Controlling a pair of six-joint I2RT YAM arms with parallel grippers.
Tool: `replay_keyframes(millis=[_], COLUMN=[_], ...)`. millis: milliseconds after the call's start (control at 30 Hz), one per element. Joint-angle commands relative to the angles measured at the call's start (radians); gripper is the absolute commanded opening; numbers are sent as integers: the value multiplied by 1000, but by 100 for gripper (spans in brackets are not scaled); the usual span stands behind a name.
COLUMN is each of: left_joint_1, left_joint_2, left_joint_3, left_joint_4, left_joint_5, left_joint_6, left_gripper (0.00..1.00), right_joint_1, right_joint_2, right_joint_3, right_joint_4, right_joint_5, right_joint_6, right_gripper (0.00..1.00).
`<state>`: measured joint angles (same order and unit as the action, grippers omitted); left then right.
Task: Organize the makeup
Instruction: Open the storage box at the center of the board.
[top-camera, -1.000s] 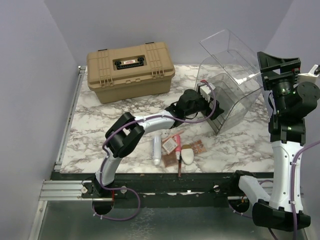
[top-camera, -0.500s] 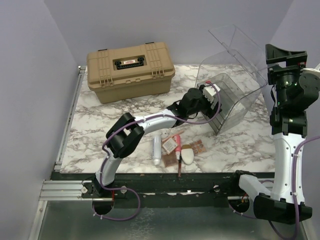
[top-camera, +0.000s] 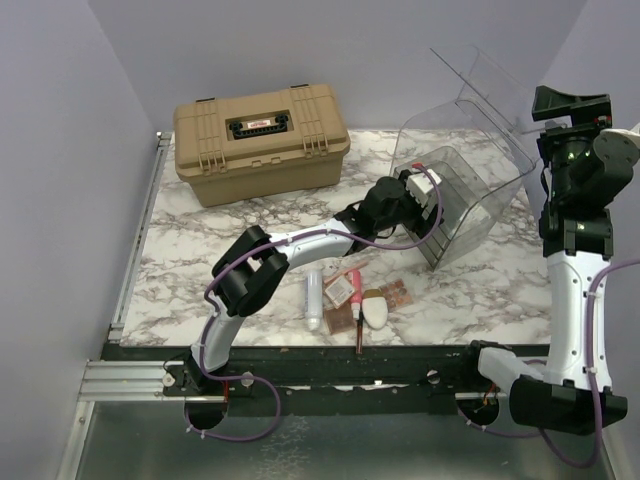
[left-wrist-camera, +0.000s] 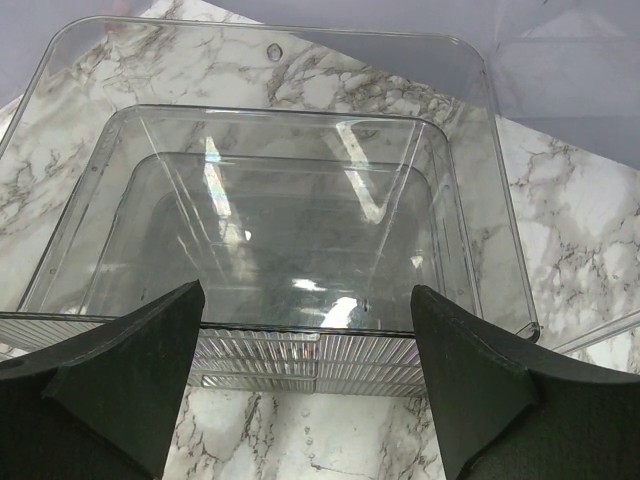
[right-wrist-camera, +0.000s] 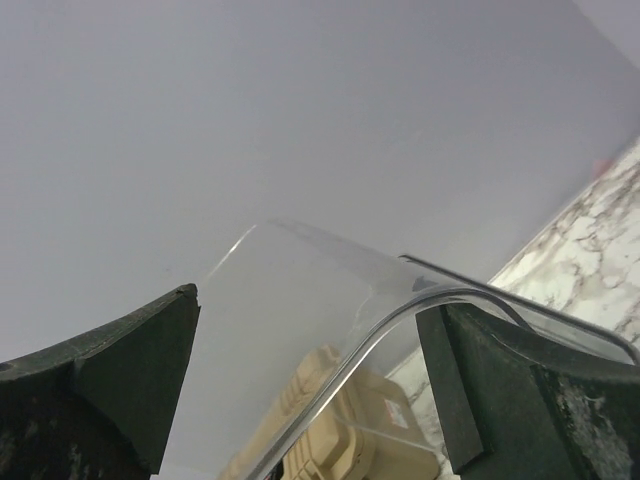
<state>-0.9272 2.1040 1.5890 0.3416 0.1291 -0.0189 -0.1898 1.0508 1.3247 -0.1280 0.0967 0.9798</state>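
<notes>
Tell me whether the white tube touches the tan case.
Apart: the top external view shows marble table between the white tube and the tan case.

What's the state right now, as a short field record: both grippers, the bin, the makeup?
left gripper: open, facing clear plastic bin
right gripper: open, raised, clear lid edge inside its gap
makeup: white tube, pink tube, white oval piece lying loose on marble table
tan hard case: closed, rear left
</notes>
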Motion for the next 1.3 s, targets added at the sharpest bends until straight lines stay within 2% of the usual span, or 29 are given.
replay_keyframes(millis=[0, 200, 433, 667, 867, 1133, 1267], left_joint_1=[8, 8, 7, 8, 8, 8, 8], left_joint_2=[22, 19, -1, -35, -52, -60, -117], left_joint_3=[-45, -47, -50, -36, -24, -23, -29], left_joint_4=[-200, -200, -200, -200, -199, -199, -184], left_joint_5=[-28, -16, -10, -13, -11, -8, 14], left_joint_6=[-34, -42, -62, -67, -73, -77, -95], left_gripper=[86, 86, 87, 88, 88, 88, 88], right_joint_1=[-10, -23, -36, -38, -46, -66, -74], right_joint_2=[46, 81, 103, 116, 125, 123, 117], right_joint_3=[62, 115, 154, 252, 299, 329, 311], right_joint_4=[-63, -113, -135, -196, -247, -248, -212], right_joint_5=[57, 3, -144, -180, -145, -260, -269], right_joint_6=[-90, -161, -199, -286, -344, -247, -187], right_gripper=[97, 99, 100, 100, 100, 100, 100])
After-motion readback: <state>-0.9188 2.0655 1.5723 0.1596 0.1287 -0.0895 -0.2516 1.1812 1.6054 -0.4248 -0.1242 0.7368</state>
